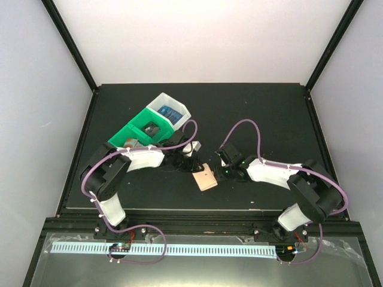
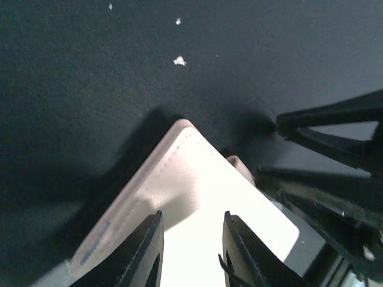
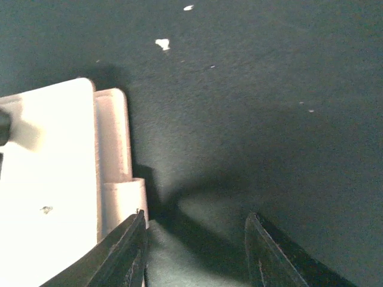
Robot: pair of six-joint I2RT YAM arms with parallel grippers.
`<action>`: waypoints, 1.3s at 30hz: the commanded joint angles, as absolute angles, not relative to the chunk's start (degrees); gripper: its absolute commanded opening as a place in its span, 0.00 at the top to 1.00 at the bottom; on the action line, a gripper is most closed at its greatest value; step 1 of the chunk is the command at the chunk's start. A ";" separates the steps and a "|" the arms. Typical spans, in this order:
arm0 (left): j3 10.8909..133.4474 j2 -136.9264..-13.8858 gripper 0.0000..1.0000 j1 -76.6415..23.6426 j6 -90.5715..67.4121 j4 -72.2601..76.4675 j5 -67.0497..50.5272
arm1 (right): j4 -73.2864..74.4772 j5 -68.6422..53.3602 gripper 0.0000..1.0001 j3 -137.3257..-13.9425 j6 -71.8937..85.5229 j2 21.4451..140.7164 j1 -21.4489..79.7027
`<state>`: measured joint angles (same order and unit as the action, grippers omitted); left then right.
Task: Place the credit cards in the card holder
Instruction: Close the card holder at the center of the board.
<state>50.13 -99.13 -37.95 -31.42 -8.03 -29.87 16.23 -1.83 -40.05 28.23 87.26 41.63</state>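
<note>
The small tan leather-like card holder (image 1: 206, 178) lies on the black table top (image 1: 257, 113), near the middle and toward the near edge, between the two arms. The left gripper (image 1: 192, 158) hangs just over its far left corner. In the left wrist view the two dark fingers (image 2: 143, 254) stand a little apart with a corner of the pale holder (image 2: 197, 191) running down between them; they do not pinch it, since their tips stand apart over its face.

The right gripper (image 1: 226, 173) sits just to the right of the holder, low to the table. In its own view the fingers (image 3: 128, 251) stand clearly apart with only bare dark table between them, clasping nothing; the left finger is just beside the holder's snap tab (image 3: 122, 200), and the holder's flat pale face (image 3: 51, 179) fills the left side of the view.

Farther back on the left stand a green plastic bin (image 1: 139, 128) and a white plastic bin (image 1: 173, 107), touching each other. A dark thing lies in the green one and a blue thing in the white one; whether these are cards is too small to tell.

A few white specks (image 3: 161, 43) dot the table beyond the holder.
</note>
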 commanded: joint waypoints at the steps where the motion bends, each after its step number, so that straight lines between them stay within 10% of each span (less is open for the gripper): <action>1: 54.50 -102.60 0.72 -37.80 -24.77 -14.60 -26.13 | 18.33 -4.63 0.53 -39.39 24.51 88.72 44.57; 13: 58.67 -105.03 0.76 -37.67 -23.96 -15.50 -28.50 | 18.55 -2.20 0.53 -44.18 25.53 91.08 49.85; 28: 46.49 -86.88 0.51 -35.75 -32.87 -16.75 -21.17 | 5.92 -5.31 0.53 -38.29 15.22 87.56 51.04; 39: 43.07 -89.74 0.60 -35.73 -33.80 -16.42 -25.45 | 8.27 5.47 0.59 -43.64 14.00 94.68 54.11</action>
